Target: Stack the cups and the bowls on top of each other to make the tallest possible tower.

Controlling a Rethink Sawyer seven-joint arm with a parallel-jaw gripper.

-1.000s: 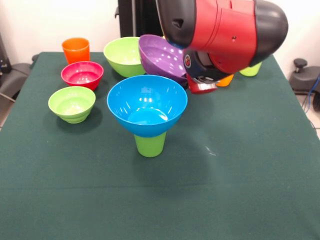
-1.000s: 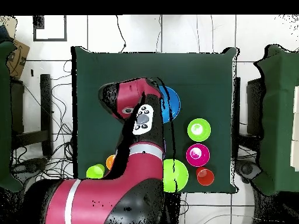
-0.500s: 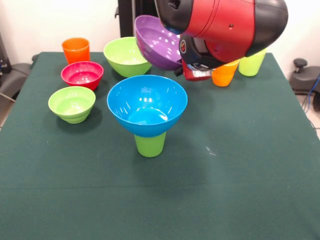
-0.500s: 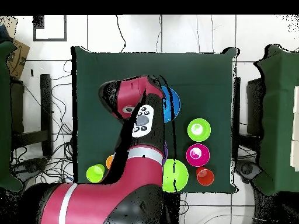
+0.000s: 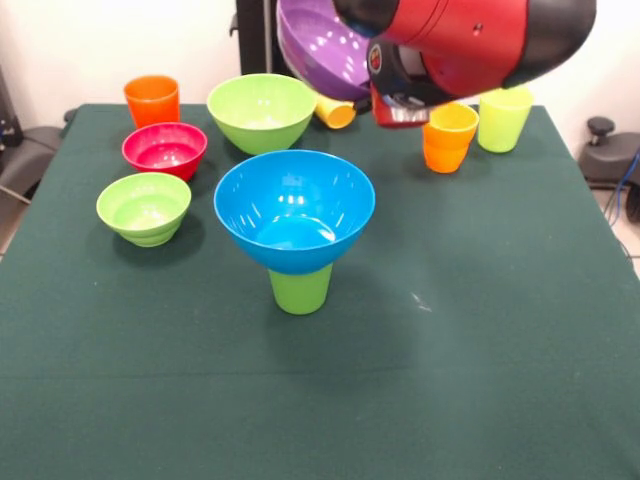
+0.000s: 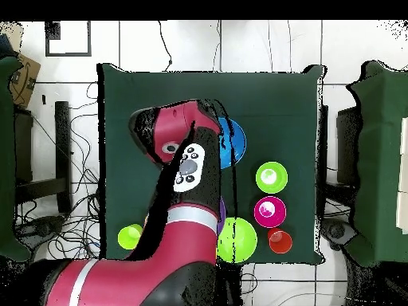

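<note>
Purple bowl (image 5: 320, 45) held aloft, tilted, at arm's (image 5: 460, 40) end, 12 o'clock of tower: blue bowl (image 5: 295, 210) atop green cup (image 5: 300, 290) mid-tabletop (image 5: 480, 330). Jaws grip the purple bowl.

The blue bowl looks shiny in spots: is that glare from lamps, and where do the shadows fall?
Front view: white glints dot the inside of the blue bowl and the purple bowl, likely lights above; soft shadows lie on the green cloth beside each bowl. Overhead view: the arm hides most of the blue bowl.
</note>
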